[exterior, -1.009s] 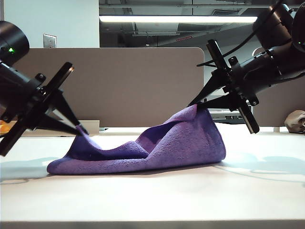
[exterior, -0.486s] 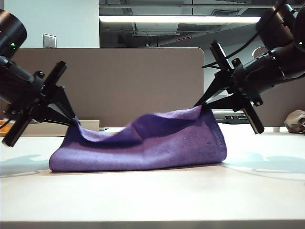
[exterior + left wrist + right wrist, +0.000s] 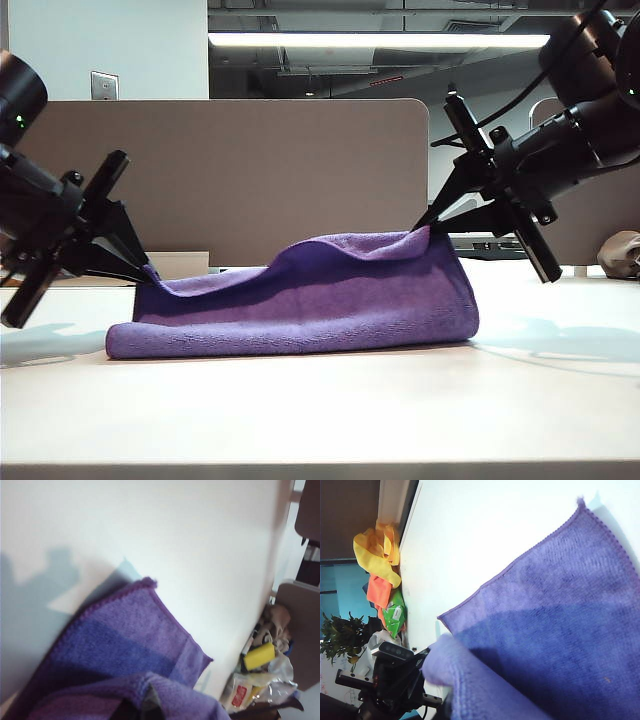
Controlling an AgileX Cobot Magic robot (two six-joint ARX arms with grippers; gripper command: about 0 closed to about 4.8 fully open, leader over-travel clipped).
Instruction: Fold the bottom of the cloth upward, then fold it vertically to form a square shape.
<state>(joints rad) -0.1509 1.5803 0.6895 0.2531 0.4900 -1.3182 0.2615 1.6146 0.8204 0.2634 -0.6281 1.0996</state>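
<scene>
The cloth [image 3: 300, 305] is lying folded on the white table [image 3: 320, 410], its upper layer being held up at both ends. The left gripper [image 3: 148, 268] is pinching the left corner low, while the right gripper [image 3: 430, 226] is clamping the right corner higher.

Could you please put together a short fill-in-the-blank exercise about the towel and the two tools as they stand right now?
1. The lavender towel lies on the white ____.
2. The left tool is shut on the towel's corner, and the right tool holds the other corner ____ than the left one.
3. Both lifted corners belong to the towel's ____ layer, which drapes over the part lying flat.
4. In the right wrist view, the crumpled cloth beyond the table edge is ____ and orange.

Missing words: table; higher; upper; yellow
</scene>
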